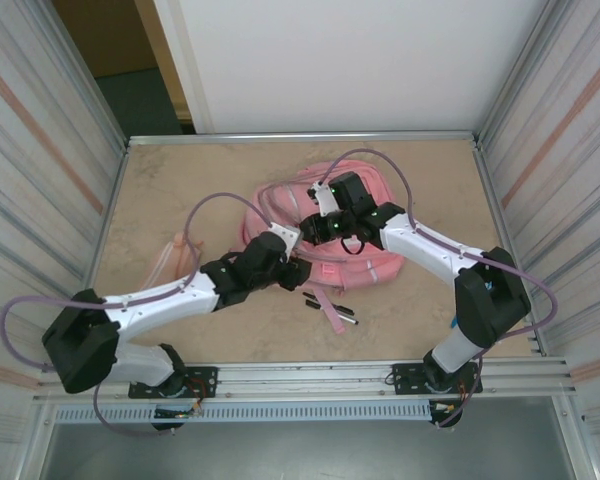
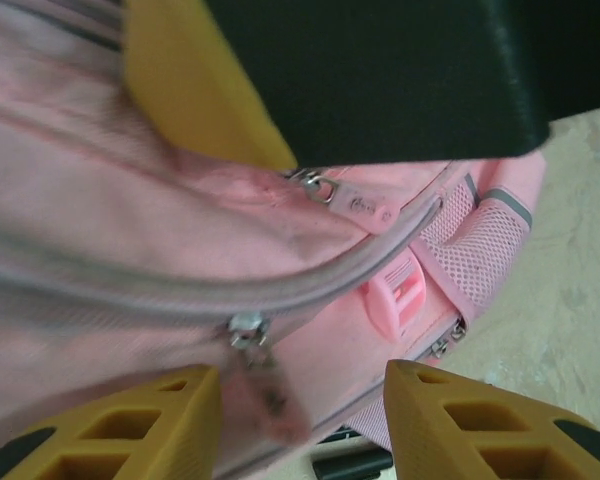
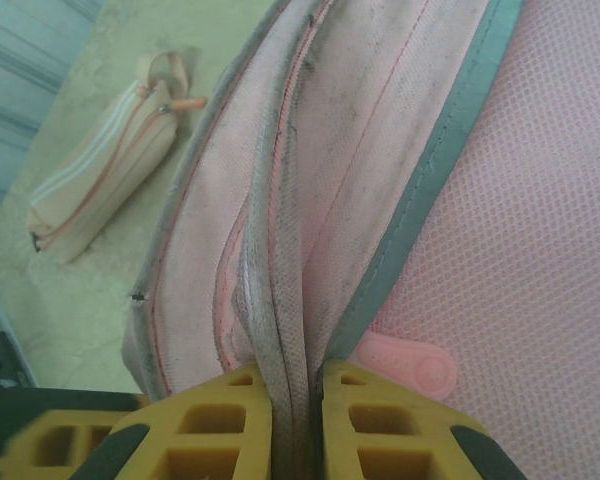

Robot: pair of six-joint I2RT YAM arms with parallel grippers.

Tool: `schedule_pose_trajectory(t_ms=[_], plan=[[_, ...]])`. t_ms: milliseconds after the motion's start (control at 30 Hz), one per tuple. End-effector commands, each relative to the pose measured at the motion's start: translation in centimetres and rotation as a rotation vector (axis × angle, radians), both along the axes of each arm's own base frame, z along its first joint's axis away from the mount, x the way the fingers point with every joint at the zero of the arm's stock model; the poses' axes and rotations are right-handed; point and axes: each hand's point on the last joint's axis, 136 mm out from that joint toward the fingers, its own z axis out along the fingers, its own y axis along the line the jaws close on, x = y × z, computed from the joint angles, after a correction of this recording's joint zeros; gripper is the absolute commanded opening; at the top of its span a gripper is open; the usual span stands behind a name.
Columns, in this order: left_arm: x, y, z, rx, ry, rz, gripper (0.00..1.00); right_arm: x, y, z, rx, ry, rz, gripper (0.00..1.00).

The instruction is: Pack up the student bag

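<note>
Beige marbled worktop point(image 1: 180, 180), ribbed metal walls point(image 1: 40, 150) left and right, white panel point(image 1: 350, 60) far. The student bag point(image 1: 375, 268) lies centre-far, much hidden beneath both arms. Its zipped seam is pinched by the right fingers point(image 3: 210, 430); the left fingers point(image 2: 480, 425) stand apart over its front.

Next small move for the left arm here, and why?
Probably close the left gripper on the small metal zipper pull seen between its open fingers; the right gripper pinches the zipper edge of the large soft pink fabric backpack, bracing it.
</note>
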Motion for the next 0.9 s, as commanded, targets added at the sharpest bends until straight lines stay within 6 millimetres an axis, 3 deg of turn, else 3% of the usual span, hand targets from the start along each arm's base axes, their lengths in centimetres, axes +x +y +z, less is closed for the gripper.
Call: schedule_pose_trajectory(t_ms=[0,200,300,433,500,633,767,867], plan=[[1.4,-0.6,1.3,-0.036,-0.023,0.08,0.45,-0.8,1.7,1.8,0.088,0.02,0.048,0.0],[1.8,2.5,-0.9,0.068,0.003,0.271,0.39,-1.1,2.0,1.6,0.083,0.034,0.059,0.0],[1.5,2.7,-2.4,0.119,0.049,0.268,0.36,-1.1,1.9,1.8,0.084,0.032,0.055,0.0],[1.1,3.2,-3.7,0.173,0.07,0.272,0.22,-1.1,2.1,1.8,0.079,0.033,0.061,0.0],[1.2,4.1,-3.6,0.198,0.059,0.299,0.1,-1.1,1.9,2.0,0.071,0.027,0.055,0.0],[1.2,5.0,-2.2,0.223,-0.004,0.274,0.0,-1.0,1.3,1.7,0.054,0.02,0.047,0.0],[0.7,4.5,-0.6,0.233,-0.071,0.146,0.0,-1.1,0.7,1.7,0.04,0.013,0.055,0.0],[0.7,5.9,-0.2,0.294,-0.119,0.131,0.0,-1.4,0.2,1.4,0.0,-0.009,0.096,0.0]])
